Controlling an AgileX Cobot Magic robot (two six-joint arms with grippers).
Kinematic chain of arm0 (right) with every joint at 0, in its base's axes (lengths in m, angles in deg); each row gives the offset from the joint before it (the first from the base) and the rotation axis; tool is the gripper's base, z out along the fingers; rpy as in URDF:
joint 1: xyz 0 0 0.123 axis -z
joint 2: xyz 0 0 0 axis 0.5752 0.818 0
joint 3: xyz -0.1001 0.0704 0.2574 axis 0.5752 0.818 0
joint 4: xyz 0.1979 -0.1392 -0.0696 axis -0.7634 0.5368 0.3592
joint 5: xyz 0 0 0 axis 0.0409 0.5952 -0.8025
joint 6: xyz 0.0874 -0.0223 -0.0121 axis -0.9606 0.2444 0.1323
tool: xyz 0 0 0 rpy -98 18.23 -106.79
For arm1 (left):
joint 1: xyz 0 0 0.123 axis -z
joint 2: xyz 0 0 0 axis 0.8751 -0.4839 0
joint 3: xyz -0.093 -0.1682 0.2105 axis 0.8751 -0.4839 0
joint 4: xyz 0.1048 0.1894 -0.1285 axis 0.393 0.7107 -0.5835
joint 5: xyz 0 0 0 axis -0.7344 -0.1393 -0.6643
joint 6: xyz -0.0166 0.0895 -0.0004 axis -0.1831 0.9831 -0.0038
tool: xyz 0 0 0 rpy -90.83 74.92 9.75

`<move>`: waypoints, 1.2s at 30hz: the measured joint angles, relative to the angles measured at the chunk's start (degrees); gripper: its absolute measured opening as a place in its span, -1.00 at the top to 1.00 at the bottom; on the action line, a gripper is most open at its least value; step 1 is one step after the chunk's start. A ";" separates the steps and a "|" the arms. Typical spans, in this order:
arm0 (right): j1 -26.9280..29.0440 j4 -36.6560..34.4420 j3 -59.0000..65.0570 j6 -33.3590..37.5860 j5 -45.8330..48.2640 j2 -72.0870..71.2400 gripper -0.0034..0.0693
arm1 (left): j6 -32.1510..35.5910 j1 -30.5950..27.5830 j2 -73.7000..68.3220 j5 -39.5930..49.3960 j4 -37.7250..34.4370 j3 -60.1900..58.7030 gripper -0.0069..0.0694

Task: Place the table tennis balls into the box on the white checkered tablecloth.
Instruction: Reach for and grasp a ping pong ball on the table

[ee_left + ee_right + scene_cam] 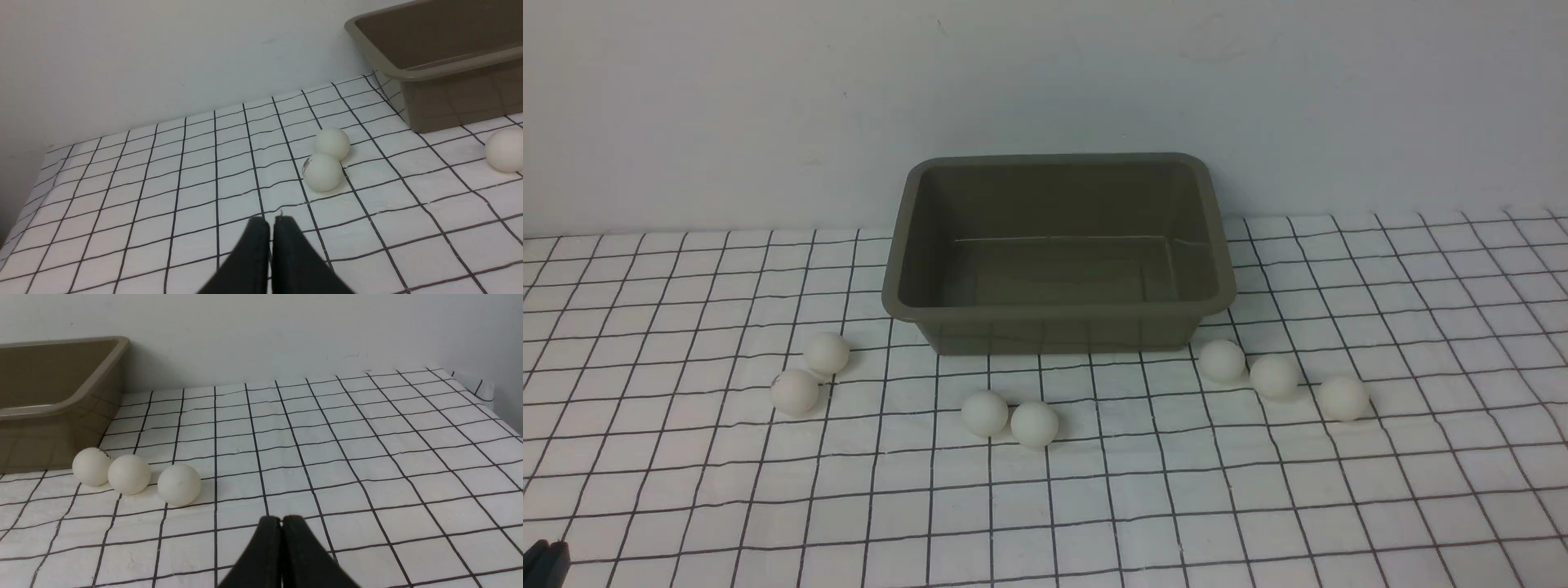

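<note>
The olive-grey box (1058,306) stands empty at the back middle of the white checkered tablecloth (1094,506). Several white table tennis balls lie on the cloth in front of it: two at the left (826,353) (795,391), two in the middle (985,412) (1035,424), three at the right (1222,360) (1273,376) (1343,398). My left gripper (271,220) is shut and empty, short of the left pair (322,172) (331,143); only its dark tip (543,562) shows in the front view. My right gripper (281,519) is shut and empty, near the right three (179,484) (129,474) (92,466).
A plain pale wall (1045,90) rises right behind the box. The cloth's left edge (24,204) drops off near the left arm, and its far right corner (482,388) shows in the right wrist view.
</note>
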 joint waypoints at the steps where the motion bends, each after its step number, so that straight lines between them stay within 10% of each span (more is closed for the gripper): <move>1: 0.00 0.00 0.00 0.00 0.00 0.00 0.95 | 0.00 0.00 0.00 0.00 0.00 0.00 0.83; 31: 0.00 -0.58 0.00 -0.35 0.00 0.00 0.95 | 0.00 0.00 0.00 0.00 0.00 0.00 0.83; 36: 0.00 -14.24 0.06 -7.40 -0.67 0.00 0.95 | 0.00 0.00 0.00 0.00 0.00 0.00 0.83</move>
